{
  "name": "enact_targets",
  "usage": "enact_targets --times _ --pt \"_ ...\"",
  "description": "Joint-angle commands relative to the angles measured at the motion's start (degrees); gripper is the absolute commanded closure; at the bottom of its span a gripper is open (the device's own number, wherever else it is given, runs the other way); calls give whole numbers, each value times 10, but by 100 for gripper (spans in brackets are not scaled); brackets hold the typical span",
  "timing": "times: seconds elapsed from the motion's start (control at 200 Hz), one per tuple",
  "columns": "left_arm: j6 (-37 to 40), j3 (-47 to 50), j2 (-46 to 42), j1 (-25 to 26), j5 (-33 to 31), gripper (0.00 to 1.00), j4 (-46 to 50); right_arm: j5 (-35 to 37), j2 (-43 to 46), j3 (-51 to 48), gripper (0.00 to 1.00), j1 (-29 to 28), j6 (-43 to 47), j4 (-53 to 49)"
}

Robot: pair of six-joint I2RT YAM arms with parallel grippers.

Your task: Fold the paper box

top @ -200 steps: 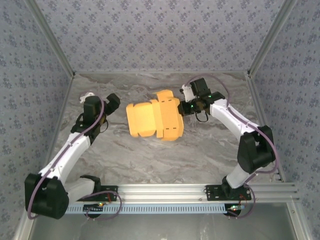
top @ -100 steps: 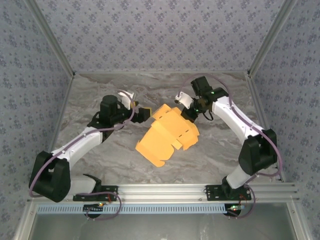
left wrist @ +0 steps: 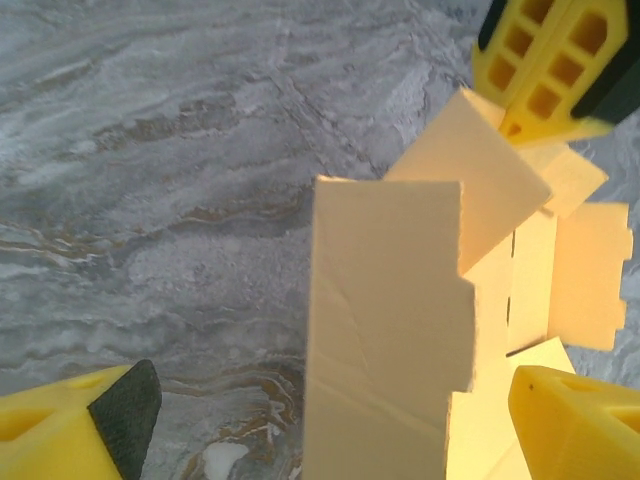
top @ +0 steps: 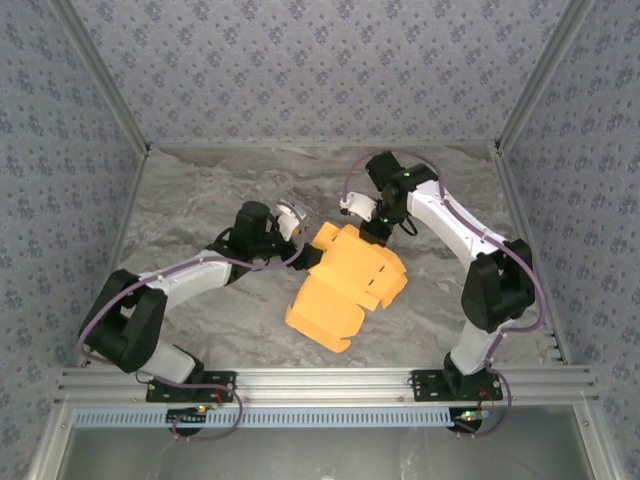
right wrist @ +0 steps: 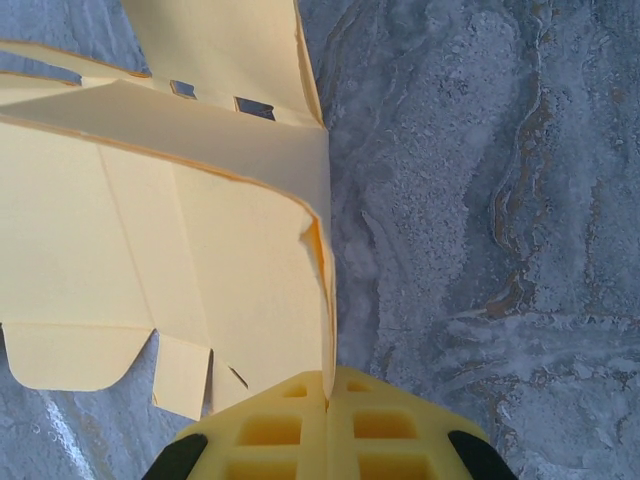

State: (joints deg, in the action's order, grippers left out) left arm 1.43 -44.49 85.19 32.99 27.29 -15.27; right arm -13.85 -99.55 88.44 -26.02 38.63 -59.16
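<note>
Arms bent inward, the paper box (top: 345, 285), slanted far-right to near-left, is pinched by the right pincer (top: 373, 228) and straddled by the spread left pincer (top: 303, 238)

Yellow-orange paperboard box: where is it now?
Top view: the yellow-orange creased paperboard box sits mid grey marbled table, far edge pinched by the right end effector, a raised flap inside the open left end effector.

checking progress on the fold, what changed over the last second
The left gripper swung in from the left side to the upper edge of the yellow-orange paperboard box, jaws open around a raised panel. The box turned and tilted, its free end swinging toward the arm bases. The right gripper stayed shut on the box's far edge.
</note>
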Motion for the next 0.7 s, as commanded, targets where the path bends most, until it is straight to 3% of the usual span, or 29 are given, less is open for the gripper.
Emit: enact_targets --times 0.0,0.135,0.29,0.4,0.485,0.505,0.52,0.695 --pt "18 -29 17 10 -6 17 -23 6 -8 19 99 1 16 -33" --pt "13 -36 43 8 -58 43 -9 -1 -3 16 99 2 18 -31" --pt "20 -26 26 4 -38 76 -9 19 -4 16 98 3 11 -20" --pt "18 -29 31 3 -20 98 -13 14 4 14 89 4 -10 -1" --pt "-5 -17 32 2 -26 100 -53 11 23 1 69 13 -52 38" --pt "-14 -10 32 1 -31 100 -68 13 29 -3 54 15 -67 47" --pt "-21 -6 32 1 -35 100 -81 16 34 -5 50 18 -78 54" --pt "-160 0 60 -6 -80 100 -170 35 103 -42 48 38 -259 157"
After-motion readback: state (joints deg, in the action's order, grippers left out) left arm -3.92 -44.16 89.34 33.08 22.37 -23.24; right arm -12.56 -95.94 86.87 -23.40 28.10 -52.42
